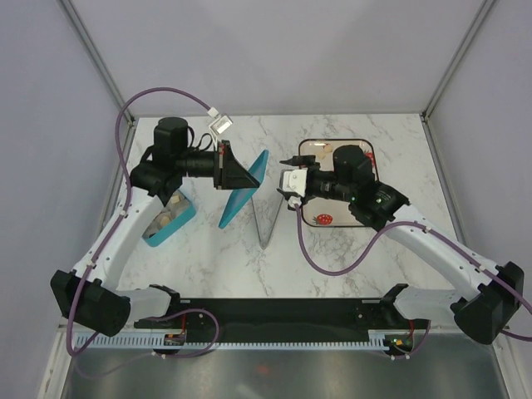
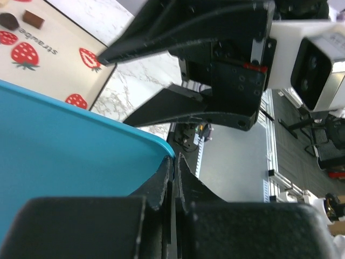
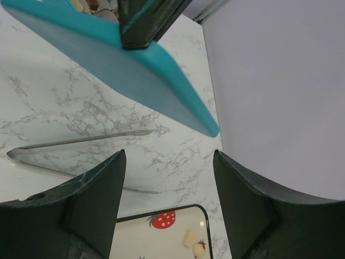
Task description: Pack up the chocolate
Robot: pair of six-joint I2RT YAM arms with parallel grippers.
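My left gripper (image 1: 239, 176) is shut on the edge of a teal lid (image 1: 243, 191), holding it tilted on edge above the table; its fingertips (image 2: 173, 162) pinch the lid's rim (image 2: 70, 145). A teal box (image 1: 169, 218) at the left holds chocolate pieces (image 1: 172, 214). More chocolate lies on the strawberry-print tray (image 1: 362, 150): brown pieces (image 2: 33, 19) and cream-white ones (image 3: 188, 237). My right gripper (image 1: 291, 184) stands open just right of the lid with nothing between its fingers (image 3: 168, 162). The lid (image 3: 135, 70) hangs ahead of it.
Long silver tongs (image 1: 268, 220) lie on the marble below the lid, also visible as tongs (image 3: 81, 141) in the right wrist view. A small white camera (image 1: 220, 123) sits on my left wrist. Grey walls enclose the table on three sides.
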